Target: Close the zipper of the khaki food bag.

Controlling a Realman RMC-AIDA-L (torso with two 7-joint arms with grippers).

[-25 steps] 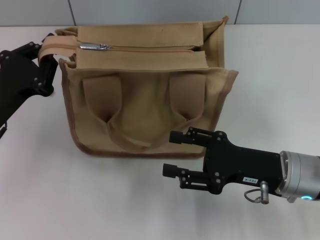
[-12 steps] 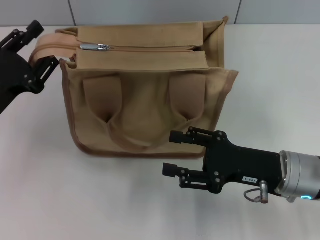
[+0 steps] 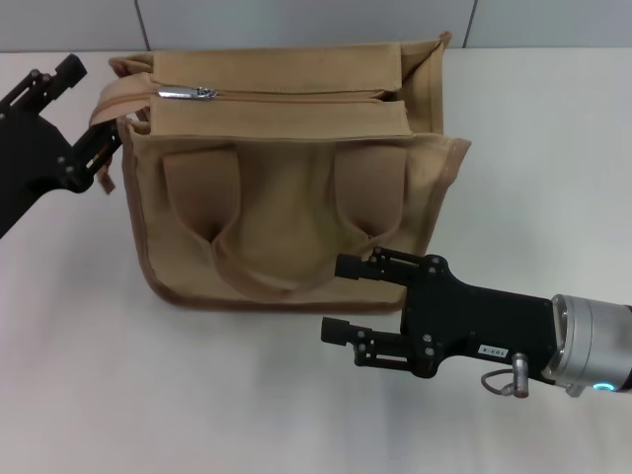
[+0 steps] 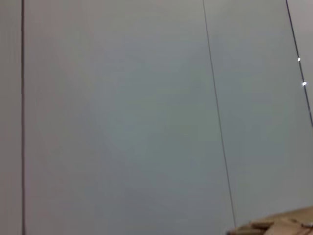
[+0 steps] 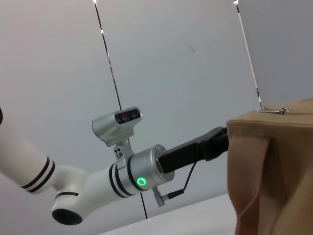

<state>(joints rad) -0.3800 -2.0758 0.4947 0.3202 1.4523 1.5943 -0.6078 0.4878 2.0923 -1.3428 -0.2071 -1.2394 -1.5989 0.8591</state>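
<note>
The khaki food bag [image 3: 286, 178] stands on the white table, front pocket and handles toward me. The zipper [image 3: 296, 96] runs along its top panel, with the silver pull tab [image 3: 188, 93] near the left end. My left gripper [image 3: 94, 104] is open at the bag's left end, its fingers on either side of the tan end flap [image 3: 117, 91] without holding it. My right gripper [image 3: 334, 299] is open and empty, just in front of the bag's bottom right edge. The right wrist view shows the bag [image 5: 274, 171], the pull tab [image 5: 274, 111] and the left arm [image 5: 146, 171].
The white table [image 3: 533, 148] extends on both sides of the bag. A grey wall [image 3: 296, 20] runs behind it. The left wrist view shows mostly wall, with a sliver of the bag [image 4: 286, 225] at one corner.
My left gripper has opened and let go of the bag's left end flap, drawing slightly away. The bag, the pull tab and the right arm have not moved.
</note>
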